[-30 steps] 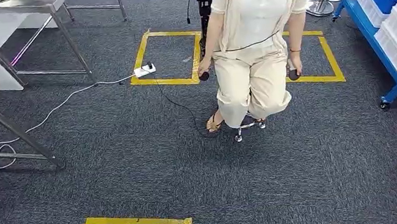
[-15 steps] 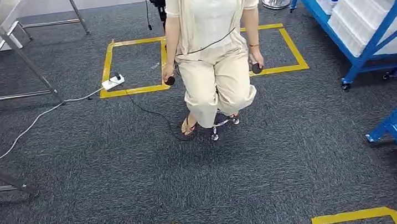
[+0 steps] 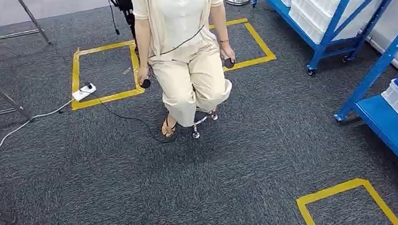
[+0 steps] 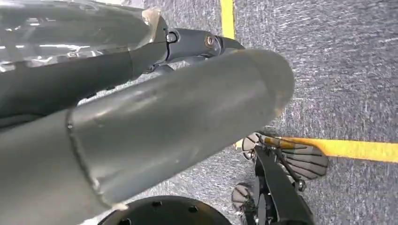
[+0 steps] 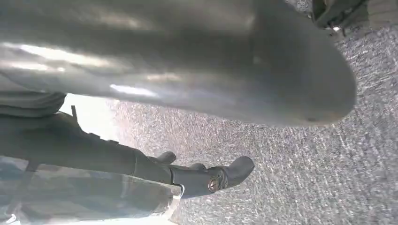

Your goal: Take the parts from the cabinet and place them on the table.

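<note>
Left hand (image 4: 178, 122), seemingly empty, above carpet (image 4: 347, 70).

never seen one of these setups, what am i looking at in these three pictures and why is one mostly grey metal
A two-legged humanoid robot took all three. The wide picture comes from its head, looking down at dark grey carpet marked with yellow tape squares. A person in cream clothes sits on a small wheeled stool, a small dark object in each hand. Blue metal shelving with white plastic bins stands to the right; a white power strip lies on the floor. The other two come from cameras at the wrists. The big grey shapes are the robot's own left hand and right hand, seen very close, hanging over carpet. Both seem to hold nothing.
</note>
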